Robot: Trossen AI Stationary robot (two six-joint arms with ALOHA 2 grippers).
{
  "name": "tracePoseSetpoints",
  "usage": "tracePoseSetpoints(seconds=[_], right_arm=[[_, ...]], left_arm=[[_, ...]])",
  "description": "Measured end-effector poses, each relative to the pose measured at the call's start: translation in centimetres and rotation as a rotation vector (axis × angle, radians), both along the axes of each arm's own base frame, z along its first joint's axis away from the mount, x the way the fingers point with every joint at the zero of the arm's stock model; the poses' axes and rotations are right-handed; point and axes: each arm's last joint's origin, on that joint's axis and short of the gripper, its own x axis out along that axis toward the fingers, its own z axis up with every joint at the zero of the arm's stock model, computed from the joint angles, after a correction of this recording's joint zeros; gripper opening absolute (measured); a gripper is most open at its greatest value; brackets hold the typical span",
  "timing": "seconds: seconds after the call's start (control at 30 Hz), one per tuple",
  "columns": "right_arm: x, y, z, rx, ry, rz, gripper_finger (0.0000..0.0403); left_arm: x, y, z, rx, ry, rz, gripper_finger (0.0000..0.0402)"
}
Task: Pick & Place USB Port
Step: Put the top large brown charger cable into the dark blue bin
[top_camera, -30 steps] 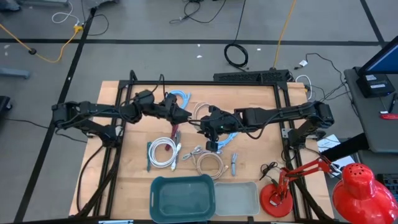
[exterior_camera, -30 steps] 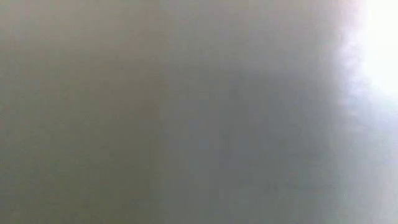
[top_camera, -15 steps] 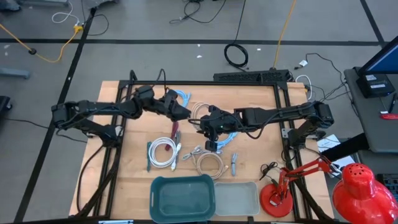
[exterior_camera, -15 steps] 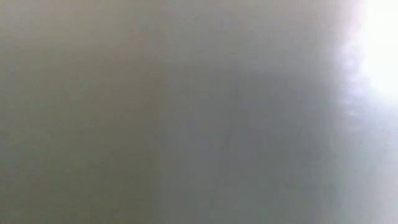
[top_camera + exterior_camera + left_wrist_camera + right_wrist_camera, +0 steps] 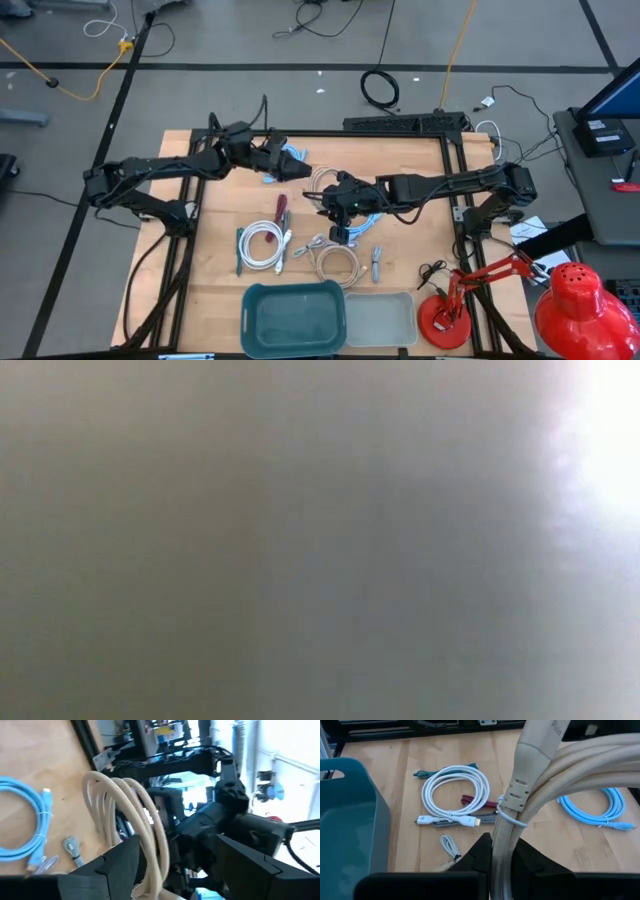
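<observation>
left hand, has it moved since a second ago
Yes. In the high view the left hand has swung toward the table's far edge, from beside the dark red cable to over the light blue cable. Its fingers are open.

Two dark jointed arms of matte black segments, thin black cables running along them. The left gripper point(image 5: 170, 870) has broad, angular black fingers point(image 5: 117, 865) with flat faces.
</observation>
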Motion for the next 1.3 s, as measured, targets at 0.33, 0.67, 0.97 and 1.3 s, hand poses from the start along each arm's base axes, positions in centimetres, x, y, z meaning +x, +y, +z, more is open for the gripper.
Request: tracePoseSetpoints(seconds=[0.33,0.67,0.97,1.3], right_arm=[[0.0,0.0,0.0,0.0,-0.001,0.0,0.0026],[0.1,0.0,0.1,0.001,-0.015,0.0,0.0026],[0.3,0.0,-0.2,0.001,-0.015,0.0,0.0026],[0.3,0.0,-0.2,-0.001,-0.01,-0.008,0.003]], left_arm=[[0.1,0.0,-0.1,0.046,0.15,-0.023,0.0262],[0.4,0.2,-0.5,0.046,0.15,-0.017,0.0262],[3.5,-0.3,-0.3,0.044,0.12,-0.091,0.0262],[6.4,-0.2,0.7,0.046,0.108,-0.201,0.0236]])
